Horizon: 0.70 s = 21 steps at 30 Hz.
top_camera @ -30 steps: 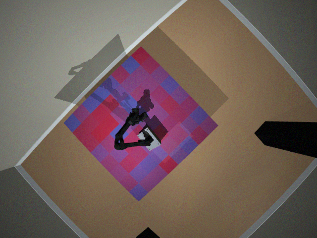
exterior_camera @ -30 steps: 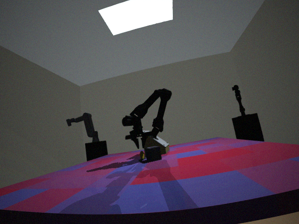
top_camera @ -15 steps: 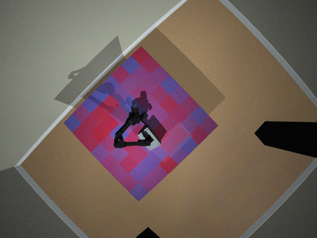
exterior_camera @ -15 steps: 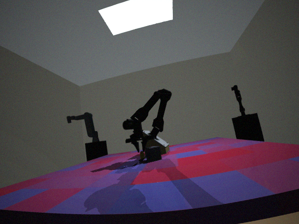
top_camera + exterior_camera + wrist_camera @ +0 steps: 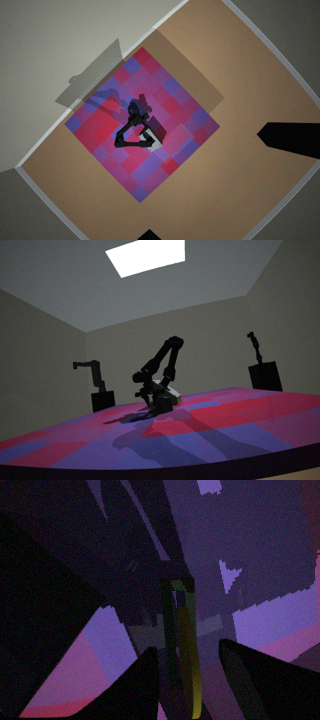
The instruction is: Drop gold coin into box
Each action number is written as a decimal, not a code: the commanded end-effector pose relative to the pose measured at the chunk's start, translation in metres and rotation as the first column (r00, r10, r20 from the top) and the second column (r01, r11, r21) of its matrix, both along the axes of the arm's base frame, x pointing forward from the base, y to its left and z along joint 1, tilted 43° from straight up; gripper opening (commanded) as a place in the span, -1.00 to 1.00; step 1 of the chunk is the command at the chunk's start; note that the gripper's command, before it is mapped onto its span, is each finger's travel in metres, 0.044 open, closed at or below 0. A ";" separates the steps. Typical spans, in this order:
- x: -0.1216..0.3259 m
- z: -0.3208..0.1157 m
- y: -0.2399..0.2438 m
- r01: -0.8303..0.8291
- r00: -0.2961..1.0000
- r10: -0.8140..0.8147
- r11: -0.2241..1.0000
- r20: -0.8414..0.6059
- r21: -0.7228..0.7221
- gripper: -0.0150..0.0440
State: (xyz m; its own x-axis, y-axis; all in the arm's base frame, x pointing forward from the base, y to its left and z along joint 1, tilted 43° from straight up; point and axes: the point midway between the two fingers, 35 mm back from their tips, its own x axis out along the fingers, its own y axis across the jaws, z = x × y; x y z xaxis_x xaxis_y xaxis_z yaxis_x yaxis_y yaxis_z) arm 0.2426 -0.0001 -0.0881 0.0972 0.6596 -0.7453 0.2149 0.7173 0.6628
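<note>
The gold coin point(image 5: 195, 690) point(image 5: 151, 406) stands on edge, in the wrist view between my fingers but touching neither. The dark-green holder point(image 5: 169, 645) is around its lower part in the wrist view. My gripper point(image 5: 188, 651) point(image 5: 151, 403) is partly open, pointing down, with a gap on each side of the coin. The grey box point(image 5: 164, 404) stands close beside the gripper in the exterior view, very dark; its slot does not show there. In the top view the arm hides the coin and holder.
The arm's white base plate point(image 5: 157, 144) point(image 5: 173, 391) lies just behind the box. The arm's elbow point(image 5: 119, 140) point(image 5: 175, 342) is bent high above it. A patchwork mat point(image 5: 139, 178) covers the table top. Two other arms point(image 5: 95, 373) point(image 5: 256, 347) stand on dark pedestals in the background.
</note>
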 end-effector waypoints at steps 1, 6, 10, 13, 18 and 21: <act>-0.002 -0.005 0.007 0.003 1.000 -0.003 1.000 -0.007 0.008 0.05; -0.002 -0.009 0.011 0.002 1.000 -0.002 1.000 -0.007 0.010 0.05; -0.002 -0.009 0.012 0.002 1.000 -0.002 1.000 -0.007 0.010 -0.21; -0.002 -0.009 0.012 0.002 1.000 -0.002 1.000 -0.007 0.010 -0.48; -0.002 -0.009 0.012 0.002 1.000 -0.002 1.000 -0.007 0.010 -0.49; -0.002 -0.009 0.012 0.002 1.000 -0.002 1.000 -0.007 0.010 -0.49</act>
State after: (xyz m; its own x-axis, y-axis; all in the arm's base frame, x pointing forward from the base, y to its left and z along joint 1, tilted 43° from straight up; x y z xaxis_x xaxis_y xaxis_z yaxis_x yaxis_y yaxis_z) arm 0.2410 0.0114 -0.0971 0.0955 0.6683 -0.7377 0.2168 0.7094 0.6707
